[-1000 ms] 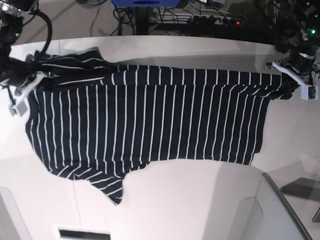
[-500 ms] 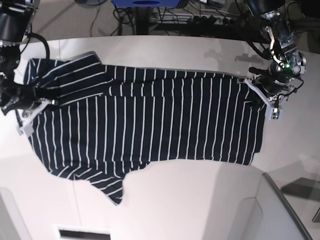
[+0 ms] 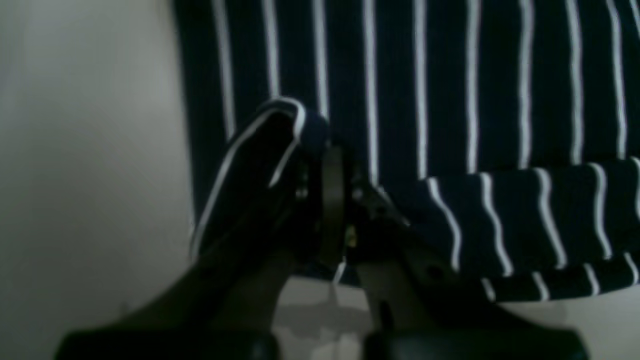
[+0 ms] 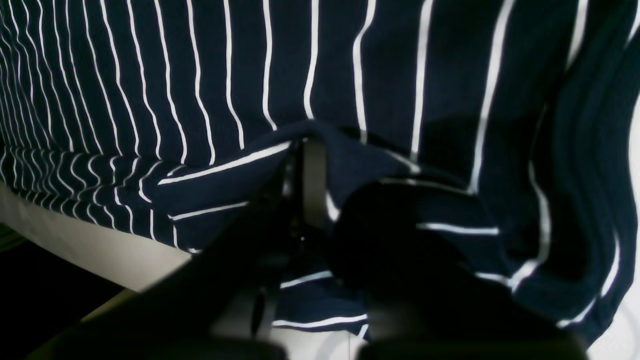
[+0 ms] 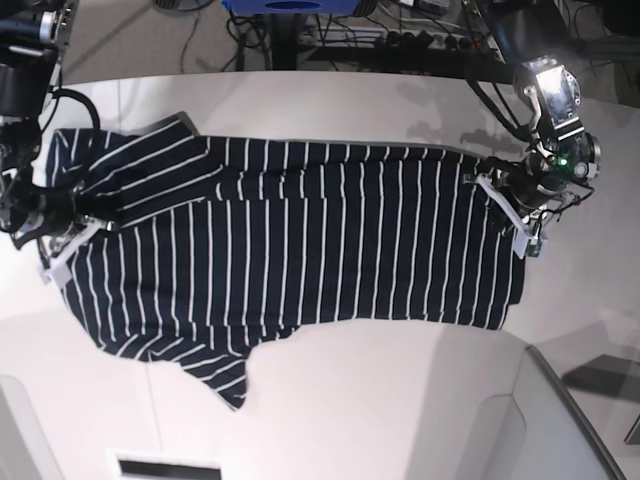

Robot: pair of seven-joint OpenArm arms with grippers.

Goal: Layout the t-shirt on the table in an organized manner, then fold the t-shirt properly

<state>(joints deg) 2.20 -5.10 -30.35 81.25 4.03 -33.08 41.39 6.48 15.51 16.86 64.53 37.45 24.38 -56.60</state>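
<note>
We are in the fold: the shirt (image 5: 300, 250) lies spread across the table (image 5: 380, 410), and each gripper is clamped on its upper edge. The left gripper (image 5: 505, 205) pinches a corner of cloth, and the right gripper (image 5: 70, 215) pinches the shoulder end by the sleeve. Next, we judge, both should open and let go of that edge. The white tabletop is bare around the shirt; behind it run dark cables (image 5: 400, 40) and a blue stand (image 5: 290, 6).
</note>
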